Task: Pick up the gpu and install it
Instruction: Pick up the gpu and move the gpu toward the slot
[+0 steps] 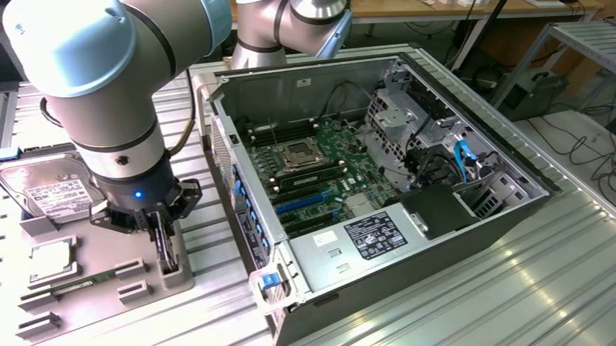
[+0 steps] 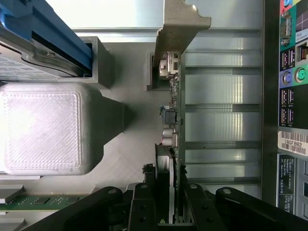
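Clamping the gpu (image 2: pixel 173 130) edge-on, gripper (image 2: pixel 167 192) is clenched on both card faces. Card stands upright in its tray (image 1: pixel 183 280) slot beside the open PC case (image 1: pixel 385 180). Upright slot prob. leaves both faces reachable.

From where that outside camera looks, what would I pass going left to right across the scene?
Hard drive → tool clamped on the gpu → motherboard → blue cable → metal rack
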You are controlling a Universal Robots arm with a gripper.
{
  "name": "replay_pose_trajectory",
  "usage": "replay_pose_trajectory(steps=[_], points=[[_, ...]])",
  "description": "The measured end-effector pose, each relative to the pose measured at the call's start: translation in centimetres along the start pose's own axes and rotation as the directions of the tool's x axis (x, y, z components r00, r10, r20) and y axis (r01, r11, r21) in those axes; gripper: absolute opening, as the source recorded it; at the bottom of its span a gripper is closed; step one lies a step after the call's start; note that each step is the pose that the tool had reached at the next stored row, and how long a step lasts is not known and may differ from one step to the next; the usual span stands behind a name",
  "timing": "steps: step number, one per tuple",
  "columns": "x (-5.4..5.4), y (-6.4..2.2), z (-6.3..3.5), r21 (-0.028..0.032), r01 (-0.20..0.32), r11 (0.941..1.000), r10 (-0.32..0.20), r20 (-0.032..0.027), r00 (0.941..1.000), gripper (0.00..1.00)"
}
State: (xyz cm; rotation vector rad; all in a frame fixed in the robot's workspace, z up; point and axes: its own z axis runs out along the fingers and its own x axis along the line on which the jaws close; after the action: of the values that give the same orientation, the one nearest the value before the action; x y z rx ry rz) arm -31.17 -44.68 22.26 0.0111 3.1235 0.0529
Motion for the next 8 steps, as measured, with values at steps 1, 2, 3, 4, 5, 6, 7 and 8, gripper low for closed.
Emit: replay_pose_trajectory(steps=[1, 2, 3, 4, 5, 6, 7, 8], points=[[0.00, 0.00, -0.01, 0.0000, 0.000, 1.0000, 0.000, 0.0000, 1.0000, 0.27], [-0.01, 0.01, -0.03, -0.0001, 0.000, 1.0000, 0.000, 0.0001, 1.0000, 0.27], [-0.01, 0.01, -0.07, -0.0002, 0.000, 1.0000, 0.000, 0.0002, 1.0000, 0.27], [-0.01, 0.01, -0.11, 0.0000, 0.000, 1.0000, 0.000, 0.0001, 1.0000, 0.27], [0.00, 0.01, -0.16, 0.0001, 0.000, 1.0000, 0.000, 0.0000, 1.0000, 0.27], [0.00, 0.01, -0.23, 0.0001, 0.000, 1.0000, 0.000, -0.0001, 1.0000, 0.27], [0.00, 0.01, -0.31, 0.0001, 0.000, 1.0000, 0.000, -0.0001, 1.0000, 0.27], [-0.01, 0.01, -0.40, 0.0001, 0.000, 1.0000, 0.000, -0.0001, 1.0000, 0.27]])
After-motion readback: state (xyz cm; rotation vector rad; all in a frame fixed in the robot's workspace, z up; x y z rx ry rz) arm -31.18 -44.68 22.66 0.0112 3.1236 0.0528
